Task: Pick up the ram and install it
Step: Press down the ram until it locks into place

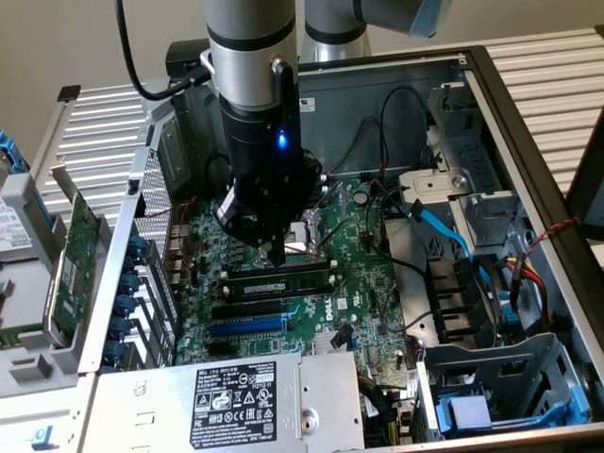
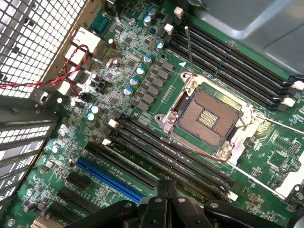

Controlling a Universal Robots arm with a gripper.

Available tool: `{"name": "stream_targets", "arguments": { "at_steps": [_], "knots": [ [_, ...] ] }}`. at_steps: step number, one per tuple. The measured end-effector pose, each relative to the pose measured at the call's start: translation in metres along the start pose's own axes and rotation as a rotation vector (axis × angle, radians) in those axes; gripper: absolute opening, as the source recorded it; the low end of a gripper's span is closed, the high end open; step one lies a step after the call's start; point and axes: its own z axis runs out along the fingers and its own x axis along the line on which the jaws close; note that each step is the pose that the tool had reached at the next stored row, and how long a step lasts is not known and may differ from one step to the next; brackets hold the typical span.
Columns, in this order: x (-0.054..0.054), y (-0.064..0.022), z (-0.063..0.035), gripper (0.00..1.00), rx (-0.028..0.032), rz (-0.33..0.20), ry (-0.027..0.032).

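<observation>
Lying open: computer case (image 1: 528,142), motherboard (image 1: 373,283) exposed. Hovering just above the memory slots (image 2: 190,156) beside the CPU socket (image 2: 205,114): gripper (image 1: 274,253), fingers closed together, gripping nothing. Sitting seated in a slot directly below the fingertips: ram (image 1: 278,280).

green motherboard (image 2: 142,99), blue slot (image 2: 109,178), black gripper (image 1: 274,253), red wires (image 2: 71,61)

Exterior high overview, wrist close above motherboard (image 2: 142,95)
</observation>
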Motion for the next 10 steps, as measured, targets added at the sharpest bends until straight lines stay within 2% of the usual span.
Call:
{"name": "stream_targets", "arguments": {
  "at_steps": [10],
  "knots": [
    [0.0, 0.0, 0.0, 0.11, 0.002, 0.117, 0.0023]
  ]
}}
